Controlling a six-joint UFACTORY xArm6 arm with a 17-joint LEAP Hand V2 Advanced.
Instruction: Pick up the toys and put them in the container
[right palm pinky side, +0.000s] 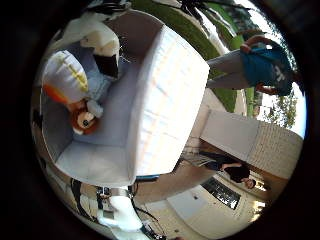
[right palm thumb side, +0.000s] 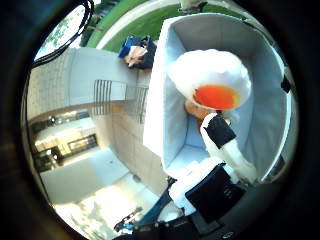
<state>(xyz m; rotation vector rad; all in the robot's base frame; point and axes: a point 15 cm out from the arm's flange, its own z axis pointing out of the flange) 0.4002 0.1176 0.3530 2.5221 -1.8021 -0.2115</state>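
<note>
A white plush toy (right palm thumb side: 208, 75) with orange parts is close to my palm, over the inside of a white fabric container (right palm thumb side: 258, 45). My right hand (right palm thumb side: 226, 150) is above the container, and its white and black fingers are open beside the toy. In the little finger side palm view the toy (right palm pinky side: 68, 82) shows beside a finger (right palm pinky side: 101, 42), over the container's floor (right palm pinky side: 115, 110) near one corner.
The container stands on pale paving (right palm thumb side: 95, 120) beside a low white wall (right palm pinky side: 255, 140). Green grass (right palm thumb side: 155, 18) lies beyond it. A building front with steps (right palm thumb side: 60, 145) is off to one side.
</note>
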